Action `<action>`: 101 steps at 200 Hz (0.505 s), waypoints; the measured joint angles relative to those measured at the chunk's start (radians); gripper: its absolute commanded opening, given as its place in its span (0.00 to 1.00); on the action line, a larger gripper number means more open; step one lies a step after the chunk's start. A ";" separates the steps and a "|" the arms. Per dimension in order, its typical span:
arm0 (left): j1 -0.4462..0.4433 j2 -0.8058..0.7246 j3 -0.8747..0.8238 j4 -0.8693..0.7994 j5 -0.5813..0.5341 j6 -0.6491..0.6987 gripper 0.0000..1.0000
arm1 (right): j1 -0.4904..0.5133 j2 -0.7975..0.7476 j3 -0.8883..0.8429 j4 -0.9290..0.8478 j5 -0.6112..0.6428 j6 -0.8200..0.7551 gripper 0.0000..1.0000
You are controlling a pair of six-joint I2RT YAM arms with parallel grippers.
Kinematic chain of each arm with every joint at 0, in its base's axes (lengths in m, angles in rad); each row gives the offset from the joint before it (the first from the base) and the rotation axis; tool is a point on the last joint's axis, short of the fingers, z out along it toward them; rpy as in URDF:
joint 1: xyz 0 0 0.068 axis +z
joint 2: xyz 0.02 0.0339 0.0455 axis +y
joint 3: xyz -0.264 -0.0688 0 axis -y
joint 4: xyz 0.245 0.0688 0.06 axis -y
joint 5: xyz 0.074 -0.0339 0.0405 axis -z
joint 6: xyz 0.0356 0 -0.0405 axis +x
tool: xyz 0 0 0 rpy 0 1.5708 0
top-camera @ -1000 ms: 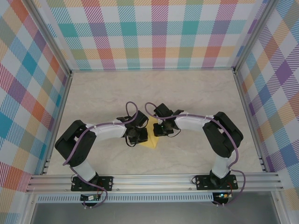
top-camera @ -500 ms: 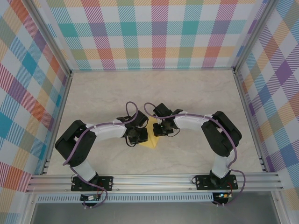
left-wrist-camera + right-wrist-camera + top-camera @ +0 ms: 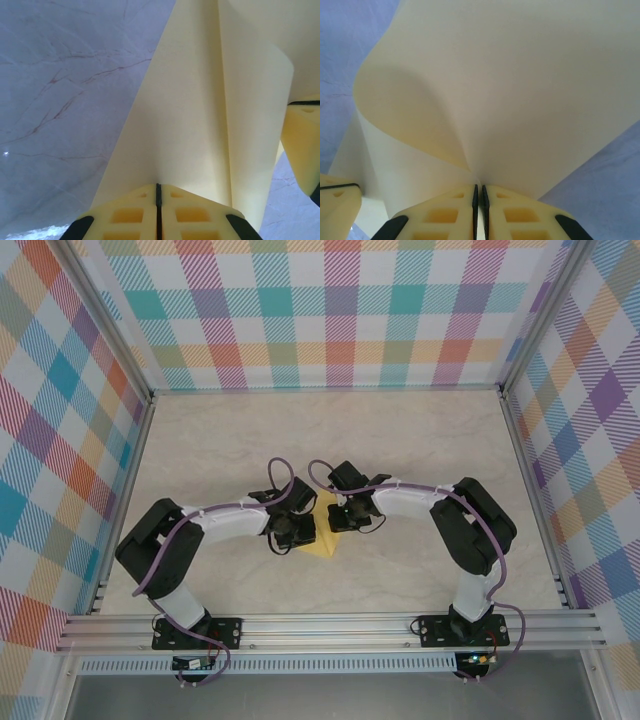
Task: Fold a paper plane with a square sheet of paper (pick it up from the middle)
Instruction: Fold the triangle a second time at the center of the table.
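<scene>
One yellow sheet [image 3: 322,544], creased into a wedge, at mid-table between two arms. Pinched from one side: left tool shut empty over the sheet, right tool clenched on one edge, a curled flap just beyond. Below, one pale marbled table [image 3: 420,440] with plaid walls [image 3: 340,310] on three sides and an aluminium frame [image 3: 330,625] along the near edge.

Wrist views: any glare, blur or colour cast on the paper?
Left wrist: thin yellow sheet of paper looks washed-out cream, no glare; marble-patterned tabletop reads bluish. Right wrist: soft shadow inside the sheet's curl, mild close-range softness. Top external: sharp, even light.
</scene>
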 measured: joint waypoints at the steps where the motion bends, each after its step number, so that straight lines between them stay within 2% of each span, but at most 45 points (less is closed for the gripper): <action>1: 0.000 -0.002 -0.001 0.000 0.000 0.000 0.07 | 0.000 0.000 0.000 0.000 0.000 0.000 0.14; 28: 0.019 -0.109 -0.065 0.086 0.028 -0.032 0.00 | 0.000 0.000 0.000 0.000 0.000 0.000 0.14; 50: 0.076 -0.176 -0.132 0.223 0.087 -0.092 0.00 | 0.000 0.000 0.000 0.000 0.000 0.000 0.14; 75: 0.132 -0.168 -0.202 0.405 0.161 -0.174 0.00 | 0.000 0.000 -0.001 0.002 0.000 0.000 0.14; 101: 0.147 -0.107 -0.220 0.554 0.222 -0.244 0.00 | 0.000 0.001 -0.001 0.002 0.000 0.000 0.14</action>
